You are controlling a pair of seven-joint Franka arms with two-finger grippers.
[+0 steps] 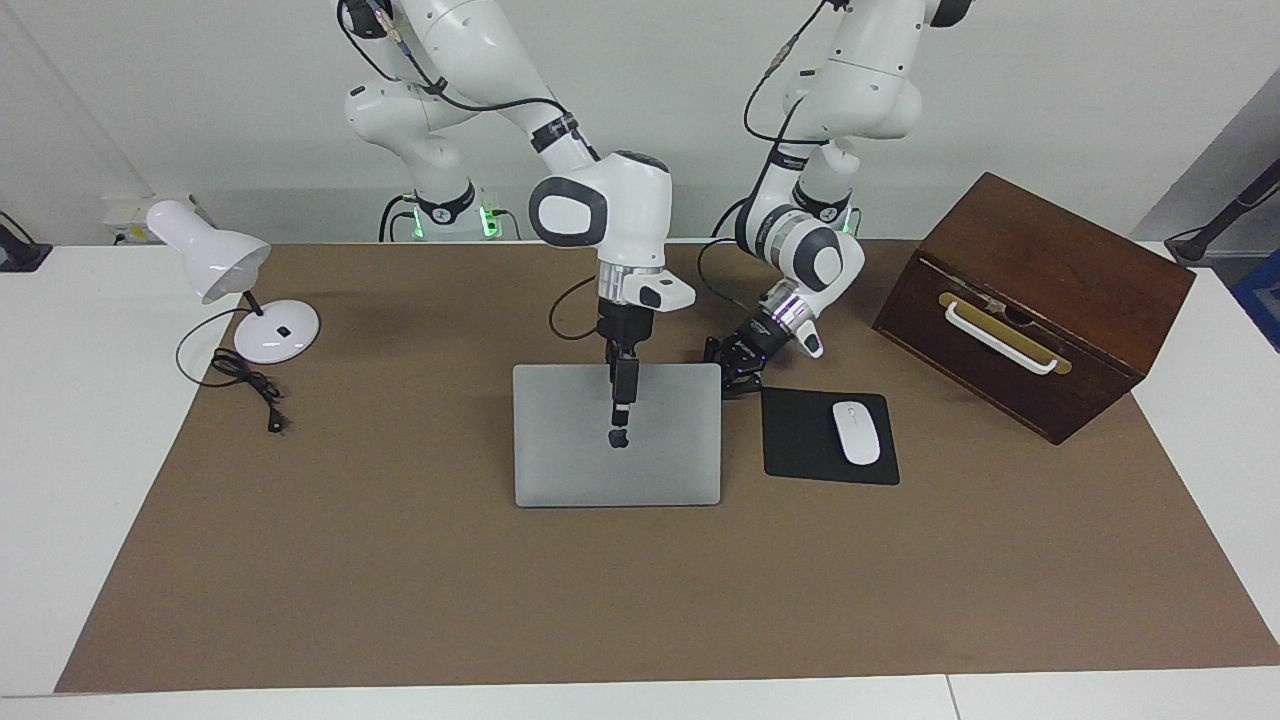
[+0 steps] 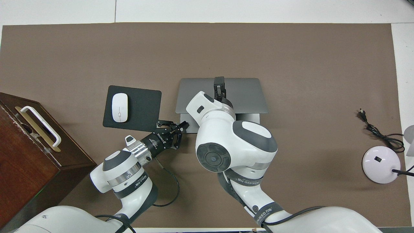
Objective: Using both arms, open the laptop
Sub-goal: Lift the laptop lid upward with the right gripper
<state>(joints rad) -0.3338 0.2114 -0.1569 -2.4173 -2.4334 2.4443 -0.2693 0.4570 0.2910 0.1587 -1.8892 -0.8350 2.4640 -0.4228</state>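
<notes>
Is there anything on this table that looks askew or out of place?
The wooden box, at the left arm's end, sits turned at an angle to the mat's edges, unlike the laptop and mouse pad. The lamp's cord lies loose, its plug on the mat.

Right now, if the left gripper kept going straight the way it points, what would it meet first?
The laptop. The shut left gripper points at its lower half's corner nearest the robots, at the left arm's end, and looks right at it already; contact is unclear.
</notes>
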